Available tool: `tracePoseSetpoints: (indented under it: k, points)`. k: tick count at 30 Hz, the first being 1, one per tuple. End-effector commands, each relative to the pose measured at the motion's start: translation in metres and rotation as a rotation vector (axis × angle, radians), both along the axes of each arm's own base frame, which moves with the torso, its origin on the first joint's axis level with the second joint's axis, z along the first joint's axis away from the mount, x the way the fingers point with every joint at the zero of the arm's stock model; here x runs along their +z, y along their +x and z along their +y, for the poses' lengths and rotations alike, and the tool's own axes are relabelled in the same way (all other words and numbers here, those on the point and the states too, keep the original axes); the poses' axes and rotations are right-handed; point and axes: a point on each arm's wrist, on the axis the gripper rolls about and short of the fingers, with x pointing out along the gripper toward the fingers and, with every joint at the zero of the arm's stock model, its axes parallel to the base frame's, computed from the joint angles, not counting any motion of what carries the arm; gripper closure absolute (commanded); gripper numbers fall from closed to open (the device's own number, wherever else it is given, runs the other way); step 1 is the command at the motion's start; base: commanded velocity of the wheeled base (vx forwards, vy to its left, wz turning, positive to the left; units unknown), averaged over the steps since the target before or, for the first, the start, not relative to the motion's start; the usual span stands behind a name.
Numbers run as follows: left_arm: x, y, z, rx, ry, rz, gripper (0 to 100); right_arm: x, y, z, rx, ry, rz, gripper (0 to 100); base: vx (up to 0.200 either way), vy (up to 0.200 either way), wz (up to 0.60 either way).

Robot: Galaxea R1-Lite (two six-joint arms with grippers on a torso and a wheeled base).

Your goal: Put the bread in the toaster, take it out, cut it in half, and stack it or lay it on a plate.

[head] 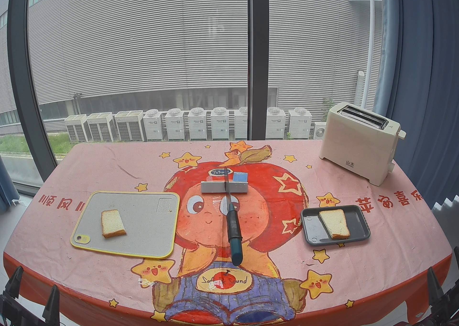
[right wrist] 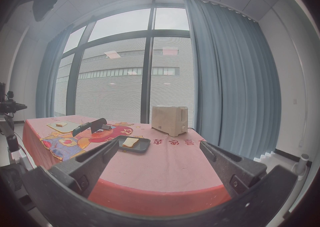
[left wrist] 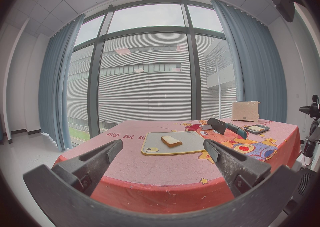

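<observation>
Table (head: 392,245) is bearing bread (head: 334,223) at lower right, nearer the right gripper (right wrist: 159,145) than the left gripper (left wrist: 162,142), both gaping empty.

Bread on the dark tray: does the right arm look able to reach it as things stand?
Probably yes. The bread lies uncovered on the tray, and nothing stands between it and the open right pincer.

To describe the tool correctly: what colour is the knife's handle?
Knife handle: dark, teal-blue toward its end; best in the head view.
</observation>
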Motion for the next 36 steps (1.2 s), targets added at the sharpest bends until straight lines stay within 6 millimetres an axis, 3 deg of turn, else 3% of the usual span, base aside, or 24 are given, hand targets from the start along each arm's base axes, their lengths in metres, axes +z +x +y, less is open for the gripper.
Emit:
tracePoseSetpoints:
  k: [1, 36]
  points:
    - [-0.0052, 0.0001, 0.0, 0.0, 0.0, 0.001, 0, -0.0055, 0.0008, -0.0007, -0.028, 0.043, 0.008, 0, 0.0, 0.0, 0.0]
    - [-0.0046, 0.0001, 0.0001, 0.003, -0.003, -0.005, 0, -0.0055, 0.0006, -0.0003, -0.012, 0.023, 0.004, 0, 0.0, 0.0, 0.0]
